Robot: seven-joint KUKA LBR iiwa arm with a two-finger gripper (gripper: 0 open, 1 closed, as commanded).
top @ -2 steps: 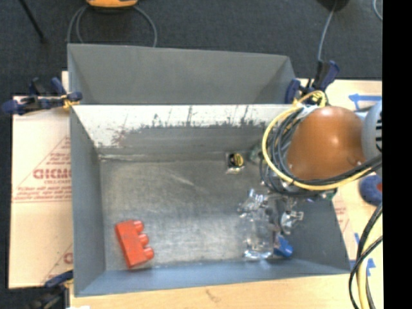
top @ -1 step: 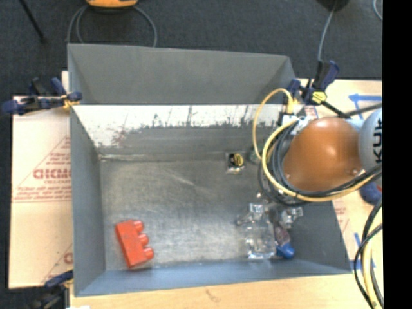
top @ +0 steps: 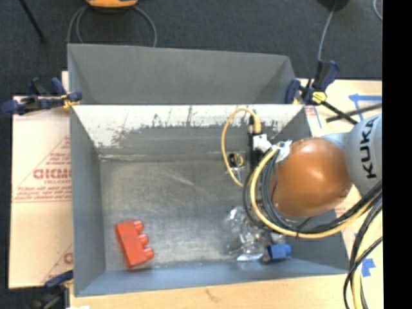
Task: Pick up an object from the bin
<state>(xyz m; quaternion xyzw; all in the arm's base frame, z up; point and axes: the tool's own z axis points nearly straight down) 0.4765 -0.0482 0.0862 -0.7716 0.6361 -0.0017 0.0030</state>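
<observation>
The end effector (top: 248, 237) is down low in the bin (top: 87, 192), tucked toward its right side, under the arm's orange cover (top: 309, 176) and a loop of yellow and black cables (top: 257, 185). Apart or together? Cannot tell from up here. 1 small blue piece (top: 278, 252) sits just beside it against the near wall, loose or part of the robot, hard to say. And 1 red toy block (top: 134, 243) lies flat by the near left corner, well apart from the end effector.
</observation>
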